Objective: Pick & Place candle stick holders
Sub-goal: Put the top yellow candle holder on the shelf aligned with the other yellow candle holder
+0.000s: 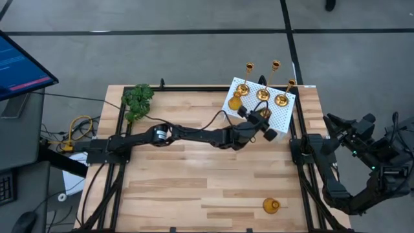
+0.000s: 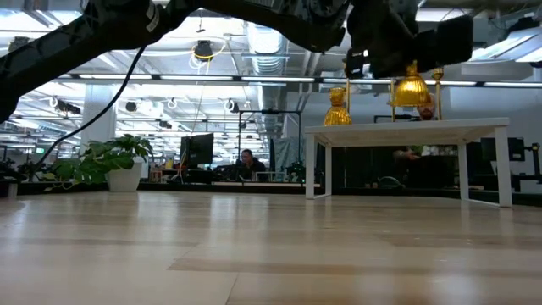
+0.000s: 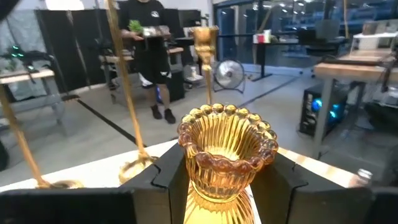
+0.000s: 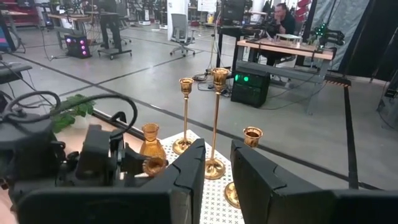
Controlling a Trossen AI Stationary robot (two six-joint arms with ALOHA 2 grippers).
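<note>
My left gripper (image 1: 262,124) reaches over the near edge of the white perforated stand (image 1: 279,115) at the table's far right, shut on a squat amber candle stick holder (image 3: 227,146). On the stand are three tall brass holders (image 1: 263,92), resting on their round bases, and another amber one (image 1: 234,102). A third amber holder (image 1: 270,206) sits on the table near the front right. My right gripper (image 4: 217,168) waits beyond the table's right edge, its fingers a little apart with nothing between them. My left gripper pinches the amber holder's ribbed body (image 3: 198,182), below its scalloped rim, between its two fingers (image 3: 166,177). The fingers lie about level and come from the table's left. The holder stays upright, mouth up, lifted clear above the stand's top (image 2: 412,89).
A green leafy plant (image 1: 137,98) stands at the table's far left corner. A monitor (image 1: 19,65) and yellow cables (image 1: 77,129) lie off the left edge. The wooden tabletop (image 1: 194,181) is bare through the middle.
</note>
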